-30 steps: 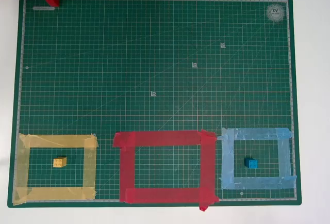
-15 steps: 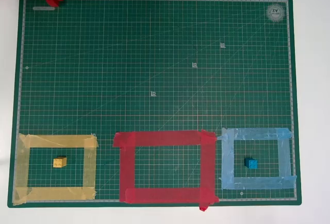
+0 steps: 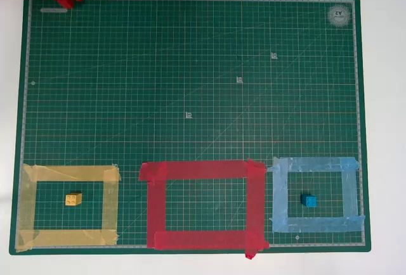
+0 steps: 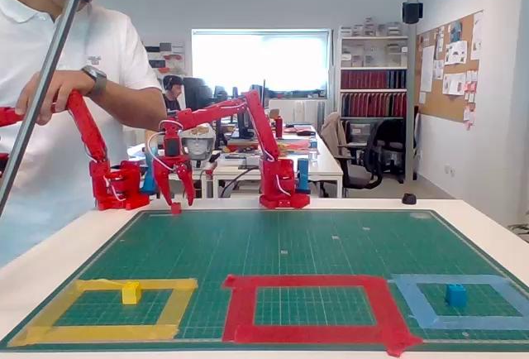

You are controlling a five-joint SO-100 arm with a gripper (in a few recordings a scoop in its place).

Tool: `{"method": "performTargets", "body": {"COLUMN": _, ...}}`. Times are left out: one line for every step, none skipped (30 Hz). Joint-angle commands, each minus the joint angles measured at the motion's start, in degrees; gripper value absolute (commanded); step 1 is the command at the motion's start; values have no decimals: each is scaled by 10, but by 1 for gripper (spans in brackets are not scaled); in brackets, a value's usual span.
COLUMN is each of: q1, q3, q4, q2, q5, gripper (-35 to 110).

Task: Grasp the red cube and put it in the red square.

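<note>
jaws (image 4: 175, 192) shifted slightly along green mat's (image 3: 190, 66) far edge, parted, red cube (image 4: 175, 208) beneath, office behind

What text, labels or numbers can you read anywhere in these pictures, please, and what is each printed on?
"A2" (best reading; small and faint): round emblem in a corner of the green cutting mat, overhead view.
Unreadable: three small white marks along the mat's diagonal.
Unreadable: white strip mark in the mat's other top corner.
Unreadable: papers on the cork board, fixed view.
Unreadable: binder spines on the shelves, fixed view.
</note>
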Motion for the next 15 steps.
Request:
{"method": "performTargets", "body": {"q1": 1, "q3": -20, "q4": -3, "q2": 14, "q5": -15, "gripper": 21}}
{"method": "performTargets", "body": {"q1": 1, "q3": -24, "q4": -3, "q2": 14, "q5": -17, "gripper": 21}}
{"method": "performTargets", "body": {"q1": 1, "q3": -28, "q4": -3, "q2": 13, "q5": -18, "gripper": 21}}
{"method": "performTargets", "body": {"q1": 1, "q3": -33, "q4": -3, "q2": 13, "q5": -19, "gripper": 21}}
{"method": "performTargets", "body": {"q1": 1, "q3": -36, "q4": -3, "q2": 12, "q5": -21, "gripper": 21}}
{"method": "performTargets", "body": {"q1": 1, "q3": -40, "q4": -3, "q2": 12, "q5": -24, "gripper": 21}}
{"method": "performTargets", "body": {"q1": 1, "q3": -43, "q4": -3, "q2": 12, "q5": -25, "gripper": 21}}
{"method": "performTargets", "body": {"q1": 1, "q3": -46, "q4": -3, "q2": 12, "q5": -26, "gripper": 21}}
{"method": "performTargets", "body": {"q1": 1, "q3": -48, "q4": -3, "q2": 12, "q5": -28, "gripper": 21}}
{"method": "performTargets", "body": {"q1": 1, "q3": -51, "q4": -3, "q2": 12, "q5": -29, "gripper": 21}}
{"method": "performTargets", "body": {"q1": 1, "q3": -52, "q4": -3, "q2": 12, "q5": -29, "gripper": 21}}
{"method": "performTargets", "body": {"q1": 1, "q3": -52, "q4": -3, "q2": 12, "q5": -29, "gripper": 21}}
{"method": "performTargets", "body": {"q1": 1, "q3": -52, "q4": -3, "q2": 12, "q5": -29, "gripper": 21}}
{"method": "performTargets", "body": {"q1": 1, "q3": -51, "q4": -3, "q2": 12, "q5": -30, "gripper": 21}}
{"method": "performTargets", "body": {"q1": 1, "q3": -50, "q4": -3, "q2": 12, "q5": -30, "gripper": 21}}
